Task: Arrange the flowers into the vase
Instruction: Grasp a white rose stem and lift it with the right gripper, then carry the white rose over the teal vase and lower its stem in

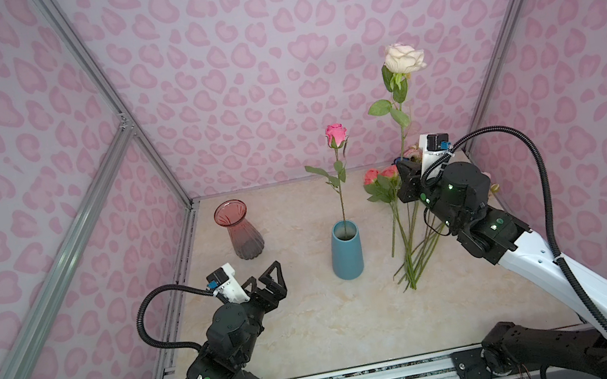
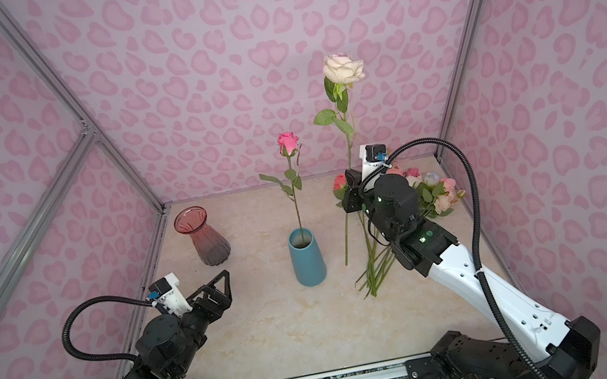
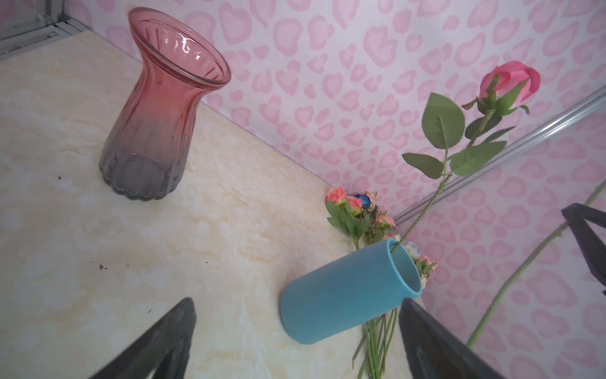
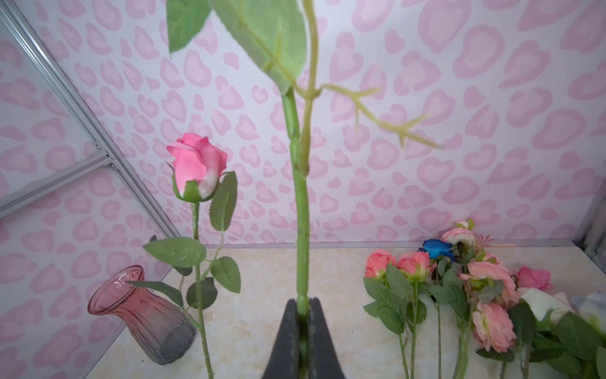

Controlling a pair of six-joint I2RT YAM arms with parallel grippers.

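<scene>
A blue vase stands mid-table with one pink rose upright in it. My right gripper is shut on the green stem of a cream rose, which it holds upright above the table to the right of the blue vase. The rest of the flowers lie in a bunch on the table at the right, under that arm. My left gripper is open and empty, near the blue vase's left side.
A red-to-grey glass vase stands empty at the back left. Pink patterned walls with metal frame posts close in the back and both sides. A metal rail runs along the front edge.
</scene>
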